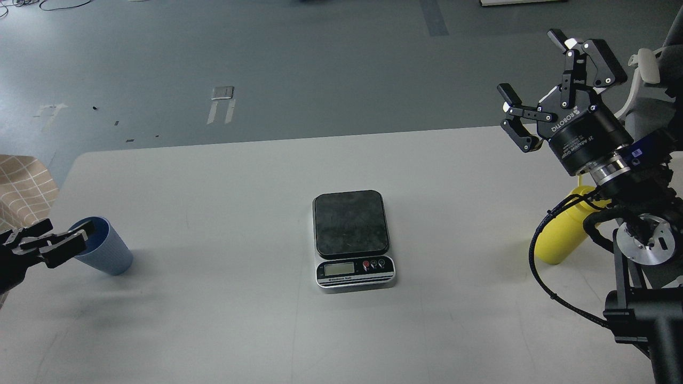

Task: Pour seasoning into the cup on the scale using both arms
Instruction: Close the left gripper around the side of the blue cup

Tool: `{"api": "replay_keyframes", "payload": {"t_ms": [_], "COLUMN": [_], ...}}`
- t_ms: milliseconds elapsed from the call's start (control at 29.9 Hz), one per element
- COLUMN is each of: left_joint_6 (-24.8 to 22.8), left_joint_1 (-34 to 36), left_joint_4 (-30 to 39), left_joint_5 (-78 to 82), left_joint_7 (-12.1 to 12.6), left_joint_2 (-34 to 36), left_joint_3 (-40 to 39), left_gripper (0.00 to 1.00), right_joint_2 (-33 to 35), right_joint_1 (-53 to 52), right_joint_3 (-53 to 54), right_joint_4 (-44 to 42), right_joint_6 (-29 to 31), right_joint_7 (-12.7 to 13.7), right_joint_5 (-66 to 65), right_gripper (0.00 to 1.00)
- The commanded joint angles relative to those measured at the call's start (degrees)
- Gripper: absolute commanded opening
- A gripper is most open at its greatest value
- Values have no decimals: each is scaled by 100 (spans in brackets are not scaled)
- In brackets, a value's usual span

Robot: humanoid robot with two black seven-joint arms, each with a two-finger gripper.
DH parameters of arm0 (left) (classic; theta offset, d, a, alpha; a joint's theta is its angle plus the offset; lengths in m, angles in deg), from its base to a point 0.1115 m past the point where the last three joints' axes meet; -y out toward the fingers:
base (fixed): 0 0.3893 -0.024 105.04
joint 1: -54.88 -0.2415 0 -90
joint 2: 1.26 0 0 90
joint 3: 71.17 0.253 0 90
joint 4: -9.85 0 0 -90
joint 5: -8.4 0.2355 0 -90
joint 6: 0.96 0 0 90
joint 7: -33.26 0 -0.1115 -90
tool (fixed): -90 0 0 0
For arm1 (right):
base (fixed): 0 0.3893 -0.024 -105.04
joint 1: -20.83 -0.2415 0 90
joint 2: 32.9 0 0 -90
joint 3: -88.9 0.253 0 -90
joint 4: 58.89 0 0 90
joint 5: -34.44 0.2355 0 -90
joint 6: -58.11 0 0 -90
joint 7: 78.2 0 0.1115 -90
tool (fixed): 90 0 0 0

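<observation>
My left end effector (80, 234) pinches the cup (105, 252) rim to carry it to the scale (352, 234); right end effector (539, 85) hangs released above the seasoning (557, 240).

- A lab or test room is suggested, not a home.
- A plain white table (213, 330) is set on a grey floor (320, 64).
- Beyond the table, tape marks (221, 111) and cables (48, 5) are seen on that floor.
</observation>
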Motion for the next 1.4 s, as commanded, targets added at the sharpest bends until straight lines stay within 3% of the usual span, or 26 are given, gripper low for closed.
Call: {"api": "replay_keyframes", "payload": {"t_ms": [0, 468, 735, 802, 935, 1370], "left_joint_6": [0, 0, -27, -27, -27, -18], "left_joint_1": [-18, -53, -114, -141, -141, -141], "left_joint_4": [-2, 16, 7, 16, 16, 7], "left_joint_5": [17, 44, 79, 79, 79, 70], "left_joint_7": [-1, -1, -1, -1, -1, -1], "left_joint_2": [-6, -6, -15, -15, -23, -155], "left_joint_3": [0, 26, 17, 17, 17, 9], "left_gripper": [98, 94, 81, 69, 60, 60], "right_joint_2": [0, 0, 0, 0, 0, 0], "right_joint_1": [7, 51, 77, 86, 103, 165], "right_joint_3": [-1, -10, -27, -27, -27, -45], "right_joint_4": [0, -1, -1, 17, 26, 61], "right_joint_6": [0, 0, 0, 0, 0, 0], "right_joint_7": [0, 0, 0, 9, 9, 0], "right_joint_5": [-6, -6, -14, -14, -14, 3], "right_gripper": [100, 100, 100, 100, 100, 100]}}
